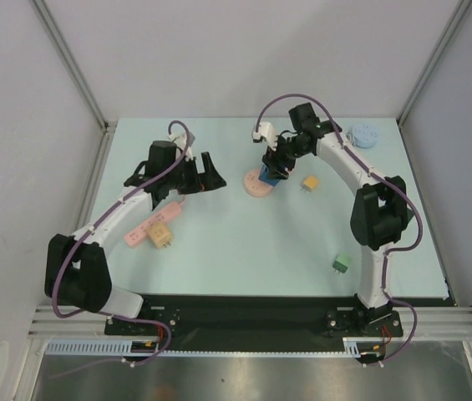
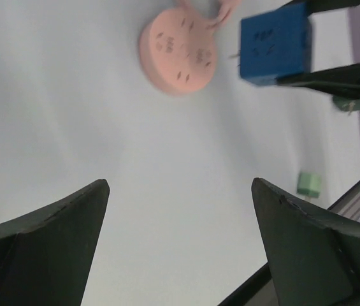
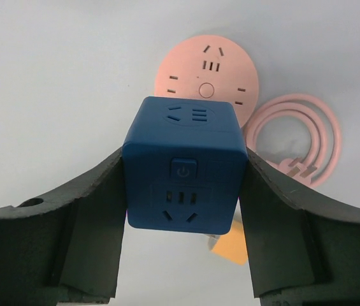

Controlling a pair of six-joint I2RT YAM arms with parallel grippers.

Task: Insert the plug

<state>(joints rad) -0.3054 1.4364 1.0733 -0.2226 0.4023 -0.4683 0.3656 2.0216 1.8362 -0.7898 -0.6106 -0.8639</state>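
The plug is a blue cube adapter point(image 3: 183, 172) with a power button and sockets on its faces. My right gripper point(image 3: 185, 159) is shut on its two sides. It hangs well above the table beside a round pink socket disc point(image 1: 255, 185), and its metal prongs point toward the disc point(image 2: 180, 51). In the left wrist view the blue cube point(image 2: 275, 43) stands apart from the disc. My left gripper point(image 1: 206, 171) is open with nothing between its fingers, left of the disc.
The disc's pink coiled cable point(image 3: 301, 137) lies next to it. A pink power strip point(image 1: 154, 224) with a yellow plug point(image 1: 161, 236) sits under my left arm. Also here: a yellow cube point(image 1: 310, 182), a green cube point(image 1: 341, 265), a blue round socket point(image 1: 364, 134).
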